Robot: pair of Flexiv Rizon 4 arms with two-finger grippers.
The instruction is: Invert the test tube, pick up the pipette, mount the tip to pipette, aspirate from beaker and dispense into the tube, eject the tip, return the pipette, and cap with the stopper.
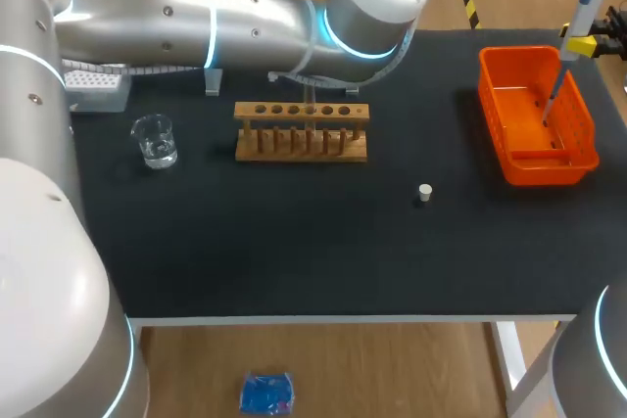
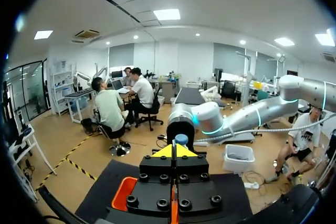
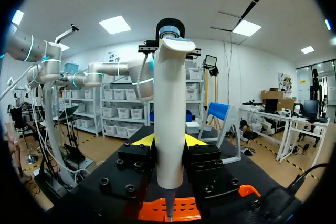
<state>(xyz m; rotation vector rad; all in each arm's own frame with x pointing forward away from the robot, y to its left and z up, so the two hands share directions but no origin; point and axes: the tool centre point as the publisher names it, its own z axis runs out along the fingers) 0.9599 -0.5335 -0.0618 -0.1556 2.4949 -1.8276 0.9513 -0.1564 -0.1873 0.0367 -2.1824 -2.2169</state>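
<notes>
My right gripper is shut on the white pipette, which has a blue top. It holds the pipette upright over the orange basket at the table's right, the thin lower end reaching inside. In the right wrist view the pipette stands between the yellow tips of that gripper. My left gripper is shut on nothing, tips pressed together and facing the pipette's blue top. In the head view it shows at the top edge, partly cut off. The wooden tube rack, glass beaker and small stopper rest on the black mat.
A pale tip box sits at the far left, behind the beaker. My left arm spans the back of the table above the rack. The basket lies below and beyond the left gripper.
</notes>
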